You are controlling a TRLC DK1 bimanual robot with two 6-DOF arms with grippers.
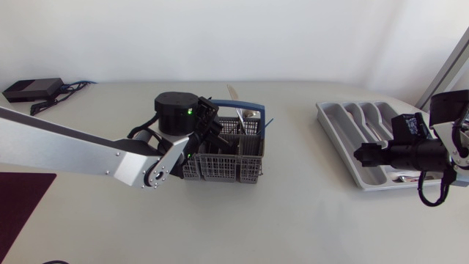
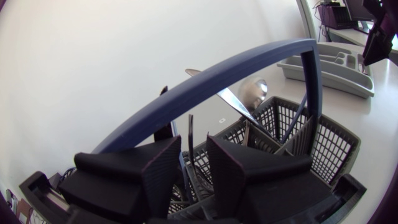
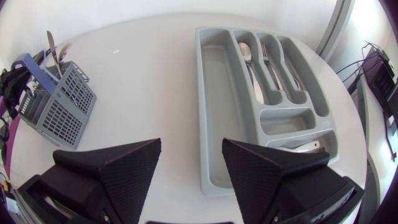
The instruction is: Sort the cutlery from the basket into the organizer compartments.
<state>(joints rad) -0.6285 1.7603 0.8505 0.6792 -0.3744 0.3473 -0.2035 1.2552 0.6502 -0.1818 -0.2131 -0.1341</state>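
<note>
Left gripper [image 2: 194,140] fingers narrowly apart over basket [image 2: 329,149], contents mostly hidden | right gripper [image 3: 191,149] spread wide by organizer [image 3: 217,106]

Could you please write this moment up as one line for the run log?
left gripper: open, at basket | right gripper: open, empty, over organizer | cutlery in both

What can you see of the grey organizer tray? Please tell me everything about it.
The organizer is a light grey tray, plastic by its look, lying flat on the white table at my right. It has one wide long compartment, bare, several narrow slots beside it, and smaller compartments across one end. A spoon and a fork lie in the slots. The right gripper, open, hangs above that end; no touch shows.
</note>
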